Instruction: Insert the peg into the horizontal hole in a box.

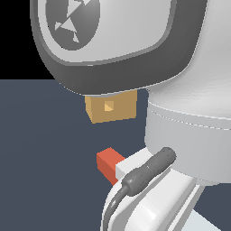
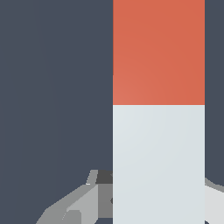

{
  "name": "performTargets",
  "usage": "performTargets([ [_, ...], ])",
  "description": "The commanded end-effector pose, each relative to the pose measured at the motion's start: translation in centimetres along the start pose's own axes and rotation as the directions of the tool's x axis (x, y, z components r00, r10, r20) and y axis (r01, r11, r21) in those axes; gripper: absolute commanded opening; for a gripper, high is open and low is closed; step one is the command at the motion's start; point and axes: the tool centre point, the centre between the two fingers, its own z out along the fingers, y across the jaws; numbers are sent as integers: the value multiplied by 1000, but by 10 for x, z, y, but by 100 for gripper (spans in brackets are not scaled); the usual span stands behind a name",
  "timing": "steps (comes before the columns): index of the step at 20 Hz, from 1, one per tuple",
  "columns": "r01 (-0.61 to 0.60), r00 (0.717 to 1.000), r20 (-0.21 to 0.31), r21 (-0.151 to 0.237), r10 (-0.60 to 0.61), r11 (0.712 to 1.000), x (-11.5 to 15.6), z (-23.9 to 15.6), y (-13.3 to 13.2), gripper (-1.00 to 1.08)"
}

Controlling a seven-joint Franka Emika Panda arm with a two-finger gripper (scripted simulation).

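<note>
The tool (image 2: 158,197) closes on the white half of the peg (image 2: 158,109), its fingers (image 2: 83,201) mostly hidden behind the bar. The arm's bulk (image 1: 180,113) blocks much of the exterior view; only the peg's red tip and a bit of its white half show, near the box (image 1: 111,108), whose top is cut off, hole (image 1: 108,107) facing out.

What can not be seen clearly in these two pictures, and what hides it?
- Exterior view: the gripper is hidden behind the arm; only the peg sticks out.
- Exterior view: the top of the box is covered by the arm; the hole shows.
- Wrist view: the peg is cut off by the frame edges and covers the gap between the fingers; contact cannot be judged. No box appears.
</note>
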Motion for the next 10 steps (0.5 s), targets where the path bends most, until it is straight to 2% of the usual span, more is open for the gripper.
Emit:
performTargets([
  [1,-8,1000,2,-2,8,1000,7,-3,4,-100],
  [10,-74,997,2,-2,74,997,56,-14,22,-100],
])
